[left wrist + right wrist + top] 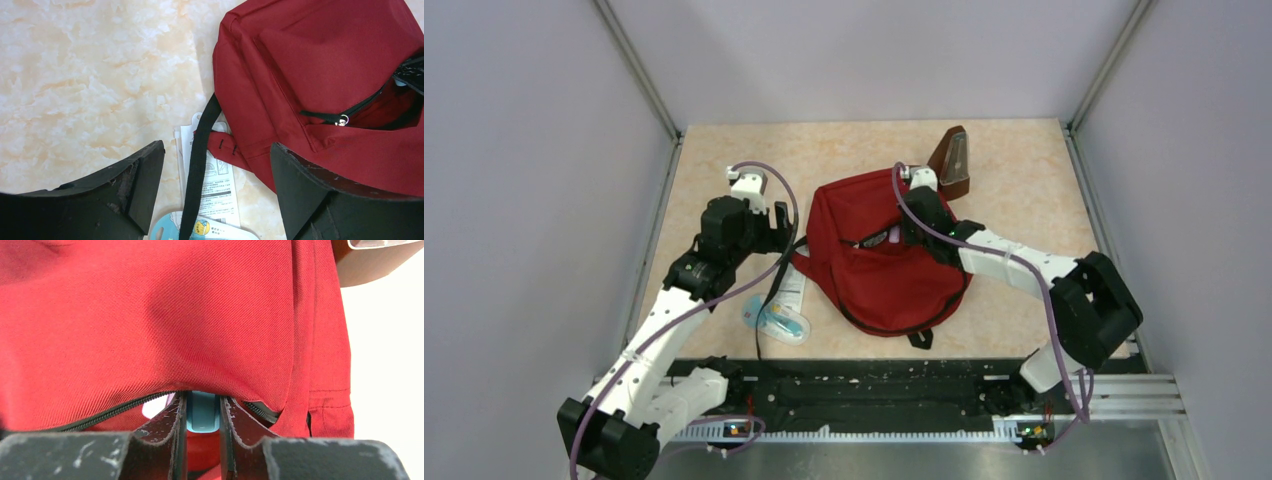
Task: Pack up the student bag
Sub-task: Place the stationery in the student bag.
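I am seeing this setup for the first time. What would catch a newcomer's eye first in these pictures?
The red backpack lies mid-table, its zipper partly open. The right gripper is at that opening, shut on a small teal object. The left gripper hangs open over the bag's black strap and a carded package, and a brown metronome stands behind the bag.

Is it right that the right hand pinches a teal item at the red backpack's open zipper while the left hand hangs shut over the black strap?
No. The left hand is open, jaws wide apart over the black strap; the left wrist view shows it. The right hand does pinch a teal item at the red backpack's open zipper.
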